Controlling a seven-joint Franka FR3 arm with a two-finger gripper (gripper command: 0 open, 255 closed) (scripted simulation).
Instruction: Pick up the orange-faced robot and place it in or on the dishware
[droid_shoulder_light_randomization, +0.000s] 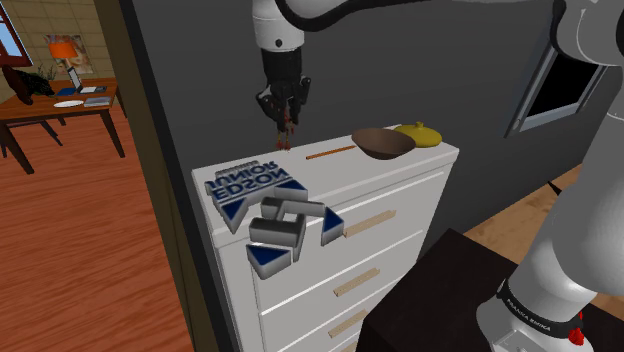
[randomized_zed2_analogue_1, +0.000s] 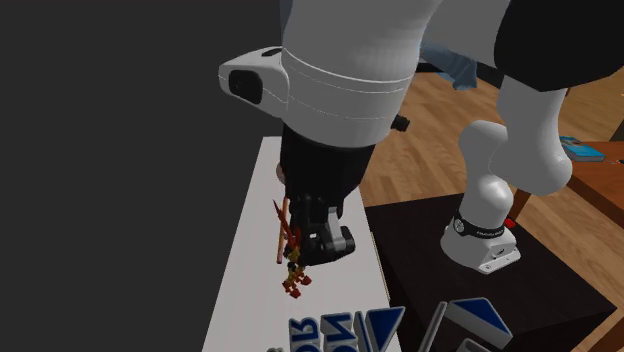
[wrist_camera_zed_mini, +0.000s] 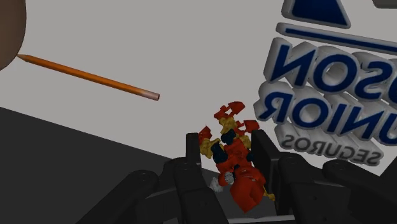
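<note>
Black gripper (droid_shoulder_light_randomization: 285, 116) clamped on red-and-yellow toy robot (wrist_camera_zed_mini: 235, 159), over white chest of drawers (droid_shoulder_light_randomization: 400, 172), near thin orange pencil (droid_shoulder_light_randomization: 330, 152); brown bowl (droid_shoulder_light_randomization: 383, 143) just past the pencil.

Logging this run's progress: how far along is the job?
Done: the gripper is shut on the red and yellow toy robot, which hangs clear above the white dresser top. In hand: the carry toward the brown bowl. Left: bring the toy over the bowl and release it.

White rounded arm (droid_shoulder_light_randomization: 600, 200), dark joints (randomized_zed2_analogue_1: 478, 231), black hand (droid_shoulder_light_randomization: 285, 121)
</note>
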